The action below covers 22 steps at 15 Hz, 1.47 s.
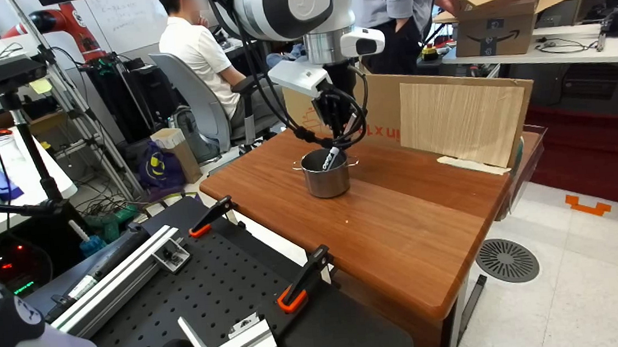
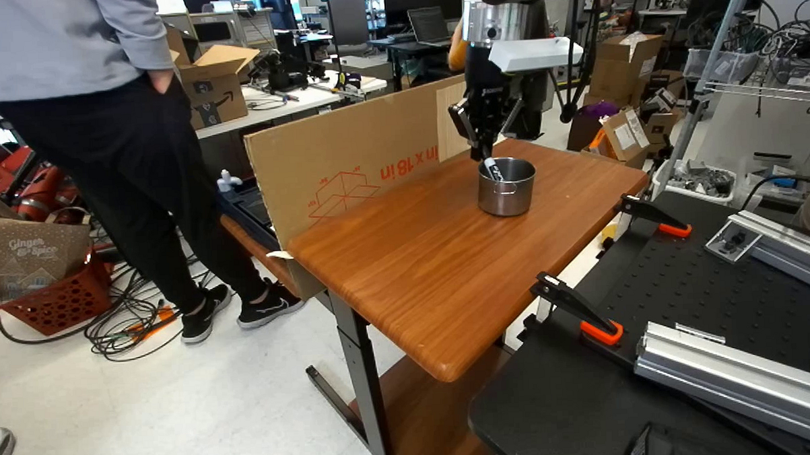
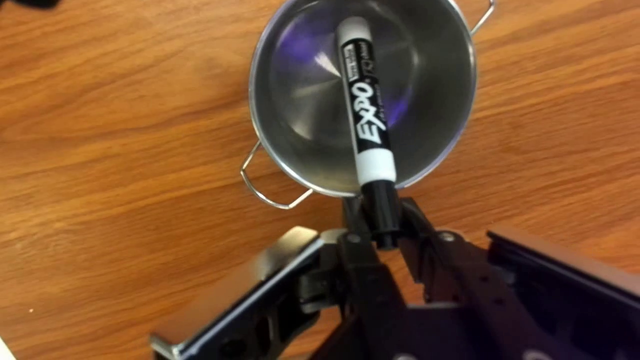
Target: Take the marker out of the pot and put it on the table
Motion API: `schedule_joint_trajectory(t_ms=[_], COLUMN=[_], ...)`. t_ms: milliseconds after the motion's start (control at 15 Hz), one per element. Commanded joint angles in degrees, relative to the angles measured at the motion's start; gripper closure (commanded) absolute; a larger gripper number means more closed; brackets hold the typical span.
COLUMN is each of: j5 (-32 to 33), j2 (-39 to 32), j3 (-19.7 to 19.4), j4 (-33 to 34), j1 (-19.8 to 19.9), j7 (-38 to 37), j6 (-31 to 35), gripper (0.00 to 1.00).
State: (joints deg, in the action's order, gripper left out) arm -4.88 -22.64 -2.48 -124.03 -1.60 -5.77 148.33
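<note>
Clearly, at lower centre of the wrist view, the gripper (image 3: 382, 216) holds the tilted marker (image 3: 368, 112) by its black cap between narrowed fingers, its other end in the mouth of the pot (image 3: 445, 95) at upper centre, which stands on the table (image 3: 125, 210).

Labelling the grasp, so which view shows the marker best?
Wrist view: the marker shows end to end, EXPO lettering readable, capped end held by the end effector. Both exterior views show it small, its lower end hidden by the pot.
</note>
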Motion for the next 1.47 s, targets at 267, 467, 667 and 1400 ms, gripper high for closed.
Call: schedule_joint_trajectory(t_ms=[267, 467, 667, 1400], j5=[0.4, 1.1, 0.0, -6.4], j2=[1.4, 3.8, 8.7, 13.2], j3=[0.6, 0.2, 0.2, -2.0], j4=[-0.1, -1.4, -4.1, -7.1], j1=[0.5, 0.4, 1.8, 9.6], j7=[-0.3, -0.4, 1.6, 13.5], j6=[-1.3, -1.3, -0.1, 0.1], gripper=[0.95, 0.95, 0.95, 0.95])
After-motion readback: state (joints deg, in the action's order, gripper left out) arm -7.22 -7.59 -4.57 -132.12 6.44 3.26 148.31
